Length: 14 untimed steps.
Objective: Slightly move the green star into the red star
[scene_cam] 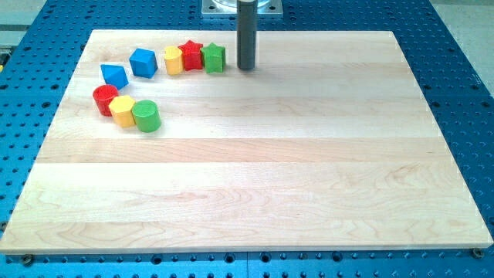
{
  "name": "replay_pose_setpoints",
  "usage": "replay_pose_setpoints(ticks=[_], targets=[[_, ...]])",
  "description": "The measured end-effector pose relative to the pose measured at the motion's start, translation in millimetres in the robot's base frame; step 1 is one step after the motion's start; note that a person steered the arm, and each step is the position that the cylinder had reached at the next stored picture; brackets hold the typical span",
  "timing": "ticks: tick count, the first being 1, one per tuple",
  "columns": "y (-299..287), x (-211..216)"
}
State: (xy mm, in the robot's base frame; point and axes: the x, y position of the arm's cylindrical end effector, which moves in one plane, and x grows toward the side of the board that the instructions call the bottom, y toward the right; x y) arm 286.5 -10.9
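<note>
Nearest the camera lies the bare front of the wooden bench (pixel 255 193), a pale board resting on a blue perforated base (pixel 463 93). All blocks sit toward the view's top left.

Lower cluster, from the view's left to right: red cylinder (pixel 105 99), yellow block (pixel 122 110) whose shape cannot be made out with certainty, and green cylinder (pixel 146 116). These three touch one another in a short arc. Just above the red cylinder sits a blue block (pixel 115 75), angular in outline; a second blue block (pixel 143 62), cube-like, sits near it, up and to the view's right.

Upper row, from the view's left to right: yellow block with a rounded top (pixel 174 60), red star (pixel 191 55), green star (pixel 214 57). The green star rests against the view's right side of the red star; no gap shows between them. The red star in turn touches the yellow block.

The arm carries no jaws, so there is no open or closed condition to report; it ends in a dark rod. The tip (pixel 246 68) rests on the bench just beside the green star, on the view's right side of it, with a narrow strip of board visible between the two. The rod stands upright, rising out of the view's top edge
</note>
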Motion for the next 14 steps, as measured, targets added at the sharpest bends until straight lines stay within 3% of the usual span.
replay_pose_setpoints(ticks=[2, 4, 5, 6, 7, 8, 10, 11, 13, 14], targets=[[-77.3, 13.3], [-38.3, 15.1], [-53.8, 27.2], [-110.3, 50.9], [-75.8, 6.1], [-72.2, -1.2], [-26.8, -59.7], [-79.8, -92.6], [-167.0, -55.6], [-117.4, -53.6]])
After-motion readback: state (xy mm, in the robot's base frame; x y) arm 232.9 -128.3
